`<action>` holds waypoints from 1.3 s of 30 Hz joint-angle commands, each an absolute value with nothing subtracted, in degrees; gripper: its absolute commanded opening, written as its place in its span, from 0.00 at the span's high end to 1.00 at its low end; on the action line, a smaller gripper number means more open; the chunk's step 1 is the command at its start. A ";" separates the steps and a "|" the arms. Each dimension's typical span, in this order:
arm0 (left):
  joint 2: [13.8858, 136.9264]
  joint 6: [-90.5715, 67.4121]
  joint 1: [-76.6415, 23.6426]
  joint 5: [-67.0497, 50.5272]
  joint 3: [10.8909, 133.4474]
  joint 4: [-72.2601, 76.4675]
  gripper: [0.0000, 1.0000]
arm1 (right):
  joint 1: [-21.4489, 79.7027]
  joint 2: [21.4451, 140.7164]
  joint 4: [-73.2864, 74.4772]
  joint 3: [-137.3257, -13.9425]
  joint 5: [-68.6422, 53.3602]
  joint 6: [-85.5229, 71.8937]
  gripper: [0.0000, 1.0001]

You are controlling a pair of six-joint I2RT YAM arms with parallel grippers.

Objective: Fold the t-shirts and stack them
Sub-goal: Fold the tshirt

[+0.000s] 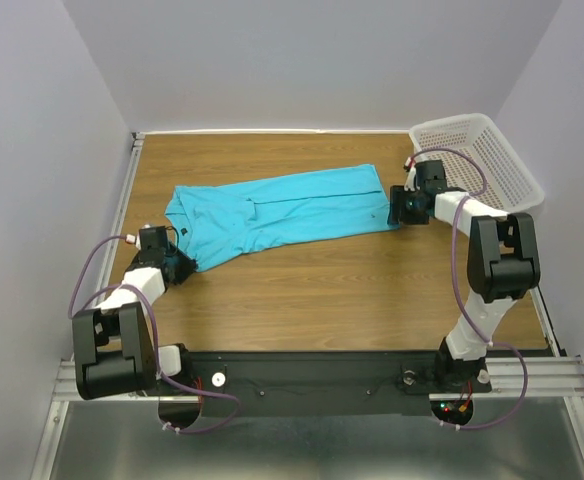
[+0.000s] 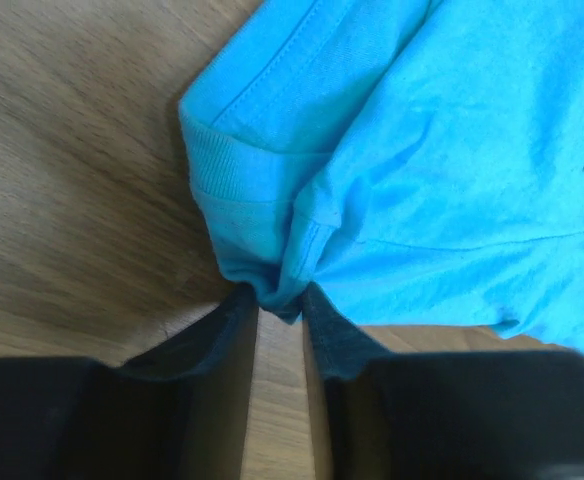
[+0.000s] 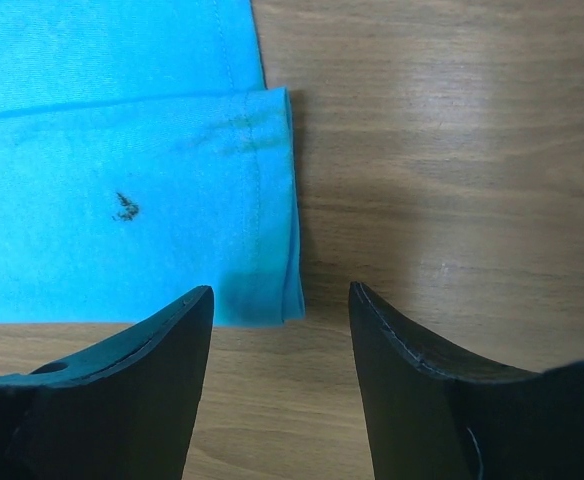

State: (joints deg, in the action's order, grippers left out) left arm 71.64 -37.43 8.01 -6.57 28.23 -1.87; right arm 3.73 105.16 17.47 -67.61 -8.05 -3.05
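Left gripper (image 2: 280, 306) is clamping its fingers on a bunched edge of the turquoise t-shirt (image 1: 282, 210). Right gripper (image 3: 282, 290) is hovering with fingers apart at the hem corner. T-shirt is lying partly folded across the bench's (image 1: 322, 290) far half, with the white basket (image 1: 487, 150) at the far right corner.

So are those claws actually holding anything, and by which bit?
The left gripper pinches the turquoise t-shirt by a bunched sleeve edge; the right gripper is open, holding nothing.

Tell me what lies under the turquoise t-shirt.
The t-shirt lies spread on the wooden table, which shows all round it. Its folded-over part covers its own lower layer; whatever else might be beneath is hidden by the fabric.
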 commanded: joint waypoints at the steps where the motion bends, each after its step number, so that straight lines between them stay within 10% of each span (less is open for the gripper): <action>1: 73.39 -36.04 8.35 -4.13 29.71 -0.79 0.76 | 3.08 105.91 15.29 -67.24 -9.14 -4.57 0.38; 6: 73.30 -35.77 8.44 -3.17 30.32 -0.53 0.89 | 3.08 108.19 15.47 -67.68 -10.72 -5.45 0.41; 15: 72.42 -34.37 10.63 -0.62 32.08 -2.55 1.00 | 1.32 104.95 15.64 -64.78 -12.57 -4.04 0.99; 35: 73.04 -31.82 13.01 -5.01 33.93 -3.95 1.00 | -2.02 89.21 21.97 -50.89 -11.95 6.67 0.99; 39: 69.88 -32.43 13.10 -7.29 32.87 -4.48 0.75 | -2.02 86.84 23.20 -50.18 -12.30 8.87 0.80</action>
